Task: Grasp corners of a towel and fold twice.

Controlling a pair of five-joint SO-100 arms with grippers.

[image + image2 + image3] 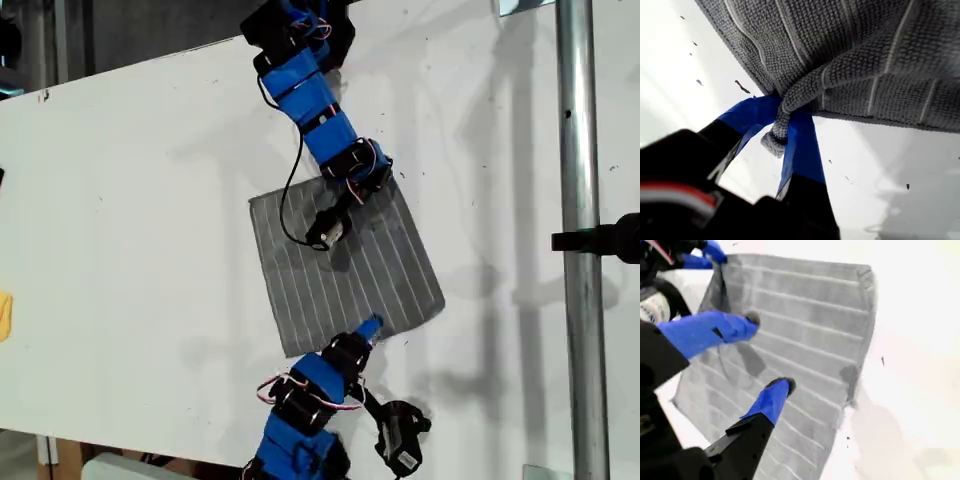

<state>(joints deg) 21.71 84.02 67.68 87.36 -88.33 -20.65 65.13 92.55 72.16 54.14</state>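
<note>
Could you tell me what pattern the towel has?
The towel is dark grey with thin pale parallel stripes, clearest in the second wrist view.

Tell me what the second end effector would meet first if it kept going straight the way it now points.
The towel. My second end effector is open and points at the striped middle of the cloth, with nothing between. How far above it sits is unclear.
</note>
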